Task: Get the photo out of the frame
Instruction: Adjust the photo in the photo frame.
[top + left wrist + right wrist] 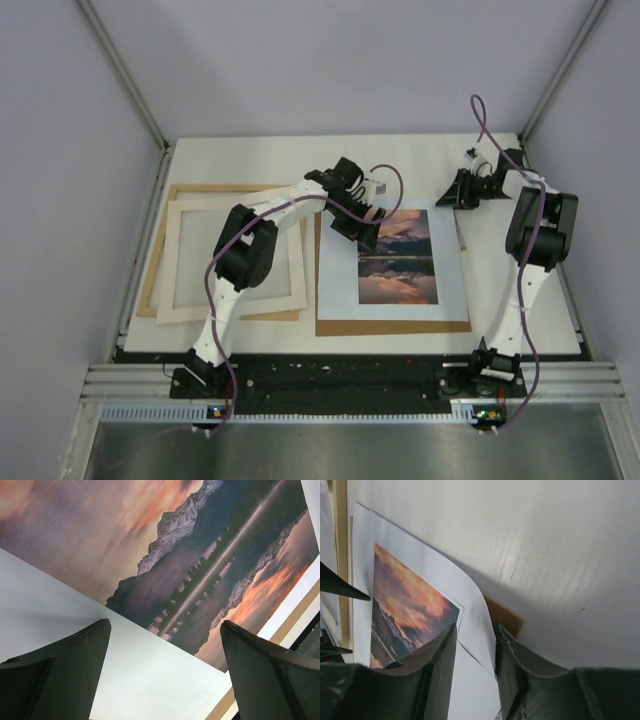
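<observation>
Photo (400, 262), thin white-bordered paper, corner curled inside narrow unclosed right gripper (475, 630), left gripper (166, 624) wide.

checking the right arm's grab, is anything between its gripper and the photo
Nothing visible: the photo has its curled far corner sitting between the fingers of the right gripper, with only the brown board beneath it.

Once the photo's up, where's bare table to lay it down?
Bare table: the far strip beyond the frame and left claw. A wider strip lies right of the photo, toward the right arm. Crowded: the left and middle, with frame, photo on its brown board, and the right claw at the photo's corner.
</observation>
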`<action>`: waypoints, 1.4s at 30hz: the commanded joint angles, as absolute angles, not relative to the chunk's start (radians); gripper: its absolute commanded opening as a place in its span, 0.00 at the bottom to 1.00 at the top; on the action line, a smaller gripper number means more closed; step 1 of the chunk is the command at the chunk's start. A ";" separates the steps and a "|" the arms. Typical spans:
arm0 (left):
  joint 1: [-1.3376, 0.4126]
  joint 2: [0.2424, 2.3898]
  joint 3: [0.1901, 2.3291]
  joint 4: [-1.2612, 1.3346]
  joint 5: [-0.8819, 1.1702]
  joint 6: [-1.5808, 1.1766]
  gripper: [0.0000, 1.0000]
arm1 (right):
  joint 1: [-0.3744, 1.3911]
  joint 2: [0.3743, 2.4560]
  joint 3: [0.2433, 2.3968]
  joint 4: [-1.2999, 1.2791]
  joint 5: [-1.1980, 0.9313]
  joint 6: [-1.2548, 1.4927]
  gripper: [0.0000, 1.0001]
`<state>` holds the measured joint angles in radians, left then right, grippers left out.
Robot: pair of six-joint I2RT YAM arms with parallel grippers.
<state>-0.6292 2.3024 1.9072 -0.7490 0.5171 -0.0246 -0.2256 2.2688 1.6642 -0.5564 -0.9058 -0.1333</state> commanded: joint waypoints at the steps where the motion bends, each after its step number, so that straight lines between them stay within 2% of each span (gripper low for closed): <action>1: -0.640 2.350 1.882 -0.779 0.523 -0.029 0.98 | -0.232 2.178 1.620 -0.503 -0.870 -0.167 0.35; 3: -0.638 2.353 1.879 -0.779 0.525 -0.029 0.98 | -0.232 2.157 1.618 -0.497 -0.885 -0.155 0.33; 6: -0.638 2.353 1.881 -0.778 0.526 -0.029 0.98 | -0.229 2.151 1.626 -0.497 -0.896 -0.147 0.21; 9: -0.638 2.356 1.882 -0.775 0.535 -0.032 0.98 | -0.221 2.175 1.623 -0.500 -0.894 -0.150 0.15; 13: -0.640 2.356 1.882 -0.776 0.538 -0.032 0.98 | -0.207 2.220 1.617 -0.502 -0.879 -0.161 0.13; 14: -0.640 2.356 1.884 -0.778 0.537 -0.031 0.98 | -0.206 2.226 1.618 -0.503 -0.876 -0.158 0.00; 21: -0.606 2.306 1.963 -0.847 0.543 0.026 0.99 | -0.198 2.061 1.660 -0.578 -0.871 -0.115 0.00; 27: -0.546 2.126 1.934 -0.778 0.591 0.060 0.99 | -0.180 1.844 1.787 -0.767 -0.888 -0.084 0.00; 30: -0.535 2.050 1.925 -0.779 0.592 0.078 0.99 | -0.176 1.764 1.818 -0.813 -0.829 -0.054 0.00; 36: -0.497 1.983 1.872 -0.770 0.588 0.069 0.98 | -0.184 1.779 1.858 -0.891 -0.582 -0.104 0.00; 42: -0.482 1.974 1.806 -0.770 0.594 0.055 0.98 | -0.230 1.955 1.878 -0.897 -0.442 -0.231 0.00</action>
